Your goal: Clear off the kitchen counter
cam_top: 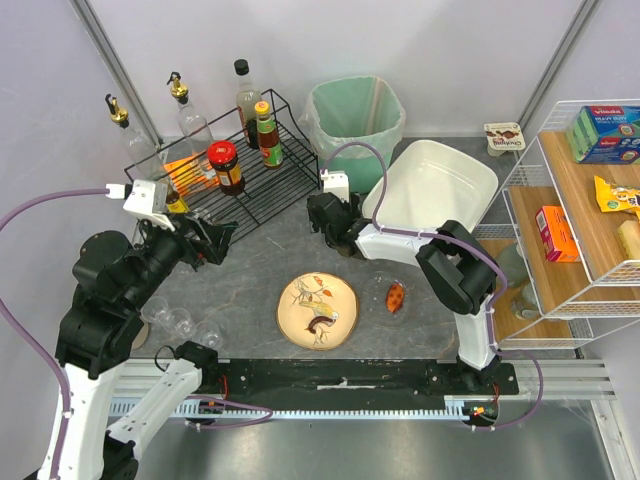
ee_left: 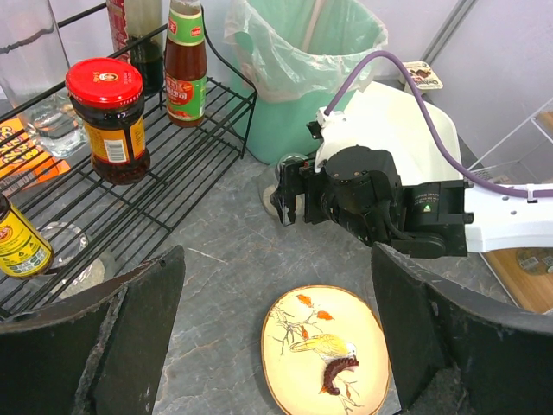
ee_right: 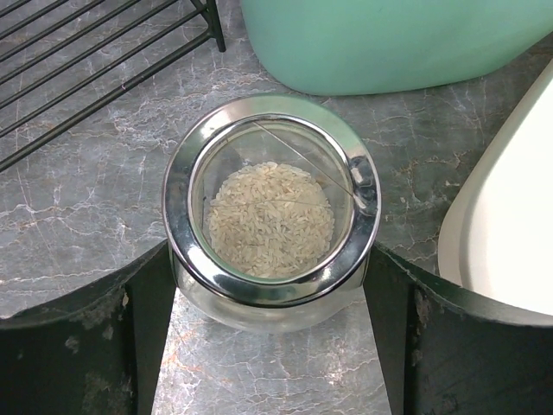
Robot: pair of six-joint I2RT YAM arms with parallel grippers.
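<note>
The kitchen counter (cam_top: 255,265) is dark grey mottled stone. A glass jar of rice (ee_right: 270,212) with a shiny metal rim stands on it beside the green bin. My right gripper (ee_right: 270,294) straddles the jar, its fingers (ee_right: 147,328) pressed against the jar's two sides. From the left wrist view the right gripper (ee_left: 289,194) hides most of the jar. My left gripper (ee_left: 276,268) hovers open and empty over the counter, near the black wire rack and to the back left of an oval bird-painted plate (ee_left: 327,350), which lies in the front middle (cam_top: 317,310).
The black wire rack (cam_top: 255,195) holds a red-lidded jar (cam_top: 225,165) and sauce bottles. Behind stand a green bin (cam_top: 355,115) and a white tub (cam_top: 430,185). A small glass dish with an orange-red piece (cam_top: 396,297) and drinking glasses (cam_top: 180,320) sit near the front. A wire shelf (cam_top: 570,220) stands at the right.
</note>
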